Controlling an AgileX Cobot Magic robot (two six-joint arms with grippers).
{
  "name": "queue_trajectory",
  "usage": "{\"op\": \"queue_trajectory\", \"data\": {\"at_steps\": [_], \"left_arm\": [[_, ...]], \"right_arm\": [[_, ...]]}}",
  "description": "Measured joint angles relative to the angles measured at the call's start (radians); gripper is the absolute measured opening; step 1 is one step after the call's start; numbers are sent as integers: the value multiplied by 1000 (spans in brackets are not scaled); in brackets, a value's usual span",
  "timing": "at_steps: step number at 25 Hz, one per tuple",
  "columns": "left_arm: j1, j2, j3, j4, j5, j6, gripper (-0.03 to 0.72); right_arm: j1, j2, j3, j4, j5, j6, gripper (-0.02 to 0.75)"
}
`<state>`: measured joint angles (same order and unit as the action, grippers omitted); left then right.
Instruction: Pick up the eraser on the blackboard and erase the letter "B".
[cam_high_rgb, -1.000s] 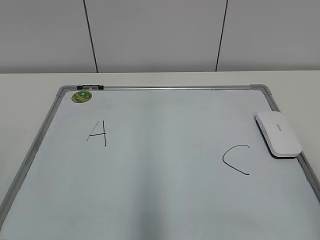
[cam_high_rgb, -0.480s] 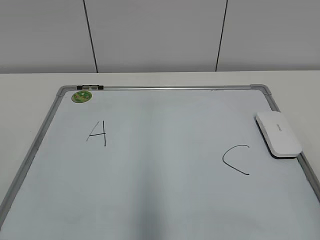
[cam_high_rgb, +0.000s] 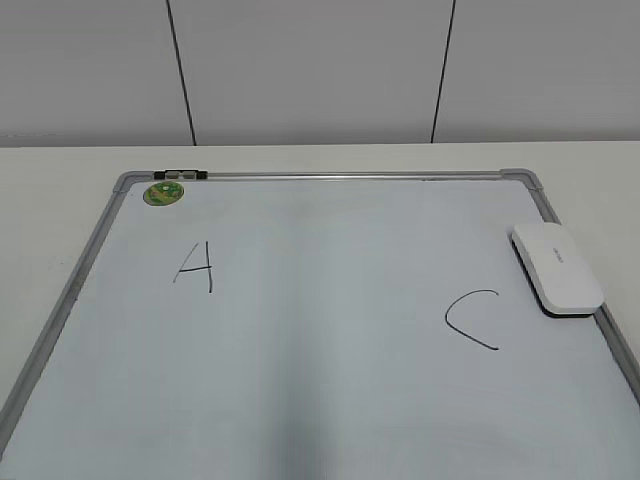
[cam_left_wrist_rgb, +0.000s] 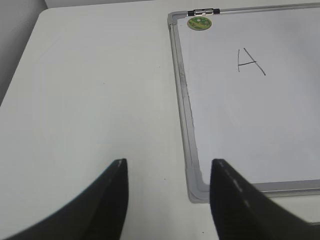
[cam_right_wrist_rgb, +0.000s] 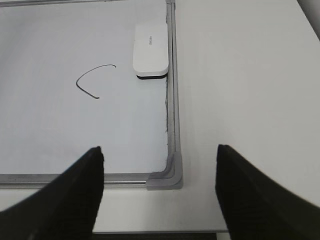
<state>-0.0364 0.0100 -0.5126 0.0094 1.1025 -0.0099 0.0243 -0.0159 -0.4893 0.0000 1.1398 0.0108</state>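
Nothing has moved since the earlier frames; eraser and letters sit where they were. Left gripper (cam_left_wrist_rgb: 167, 200) hangs above the table off the whiteboard's (cam_high_rgb: 300, 330) near-left corner, jaws wide, holding nothing. Right gripper (cam_right_wrist_rgb: 159, 192) hangs over the near-right corner, jaws wide, also unloaded. Between "A" (cam_high_rgb: 195, 267) on the left and "C" (cam_high_rgb: 472, 320) on the right, no "B" is visible. Eraser (cam_high_rgb: 557, 267) lies flat against the right frame, just beyond the "C". Green sticker (cam_high_rgb: 163, 193) sits at the far-left corner.
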Motion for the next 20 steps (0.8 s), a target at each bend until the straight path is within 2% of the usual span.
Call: {"op": "queue_trajectory", "data": {"at_steps": [20], "left_arm": [[0, 0, 0, -2, 0, 1, 354]], "right_arm": [[-2, -1, 0, 0, 0, -1, 519]]}}
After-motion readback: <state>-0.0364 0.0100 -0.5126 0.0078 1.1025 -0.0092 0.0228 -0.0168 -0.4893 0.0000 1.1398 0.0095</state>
